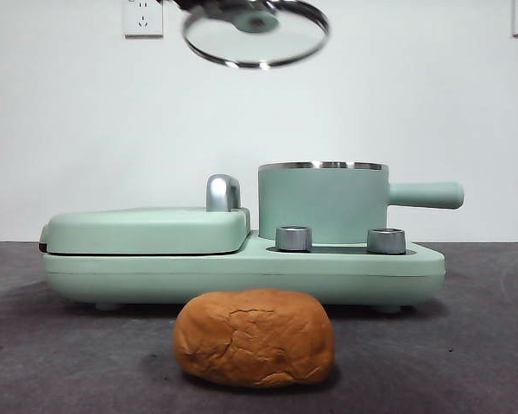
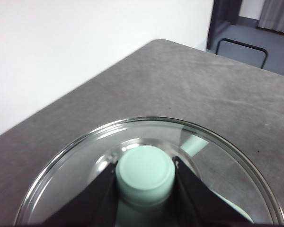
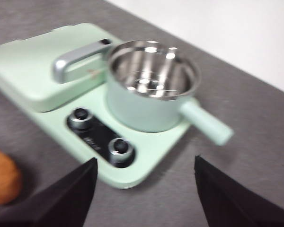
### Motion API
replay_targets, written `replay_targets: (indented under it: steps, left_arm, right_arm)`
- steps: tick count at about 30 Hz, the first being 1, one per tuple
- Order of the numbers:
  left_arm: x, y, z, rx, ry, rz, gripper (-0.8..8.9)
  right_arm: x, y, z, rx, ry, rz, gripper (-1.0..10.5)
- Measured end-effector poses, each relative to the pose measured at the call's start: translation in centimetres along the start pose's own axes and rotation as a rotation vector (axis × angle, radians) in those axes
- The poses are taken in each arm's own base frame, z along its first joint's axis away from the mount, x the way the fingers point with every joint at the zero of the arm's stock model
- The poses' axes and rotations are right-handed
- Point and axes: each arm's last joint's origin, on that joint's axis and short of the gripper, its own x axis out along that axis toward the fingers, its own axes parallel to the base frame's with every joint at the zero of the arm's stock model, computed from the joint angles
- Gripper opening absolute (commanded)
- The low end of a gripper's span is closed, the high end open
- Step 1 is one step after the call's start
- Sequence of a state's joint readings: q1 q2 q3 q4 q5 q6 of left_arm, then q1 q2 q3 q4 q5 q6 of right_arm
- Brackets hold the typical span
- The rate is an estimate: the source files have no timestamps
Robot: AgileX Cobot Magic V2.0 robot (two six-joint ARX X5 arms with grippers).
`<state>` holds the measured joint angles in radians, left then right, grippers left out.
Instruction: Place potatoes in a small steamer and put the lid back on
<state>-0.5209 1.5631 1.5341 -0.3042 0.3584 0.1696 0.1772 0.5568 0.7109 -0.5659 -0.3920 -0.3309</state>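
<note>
White wall backs a grey surface [image 1: 60, 345] carrying a mint-green cooker. Up high, the left gripper [image 2: 146, 177] has its jaws pinching the knob of the lid [image 1: 255, 33]; glass is brittle and slick, so that knob is the only safe hold. The right gripper [image 3: 144, 189] hovers with jaws spread, the small steamer [image 3: 149, 90] ahead of them, open and empty. The bread roll [image 1: 255, 336] lies on the surface off to one side of those jaws; it looks light and crusty, probably best pinched gently across its short width.
</note>
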Motion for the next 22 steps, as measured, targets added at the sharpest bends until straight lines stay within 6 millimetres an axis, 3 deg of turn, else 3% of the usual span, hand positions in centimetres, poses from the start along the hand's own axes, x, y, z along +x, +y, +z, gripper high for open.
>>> replay_targets:
  steps: [8, 16, 22]
  left_arm:
    - [-4.8, 0.9, 0.0, -0.030, 0.048, 0.064, 0.12]
    - [-9.9, 0.6, -0.9, -0.038, 0.031, 0.142, 0.11]
    - [-12.0, 0.3, -2.2, -0.051, 0.034, 0.180, 0.10]
  right_arm:
    - [3.2, 1.7, 0.1, -0.020, 0.089, 0.214, 3.3]
    - [7.4, 5.3, -0.3, -0.121, 0.215, 0.474, 3.7]
    - [10.6, 8.2, -0.5, -0.219, 0.245, 0.552, 3.7]
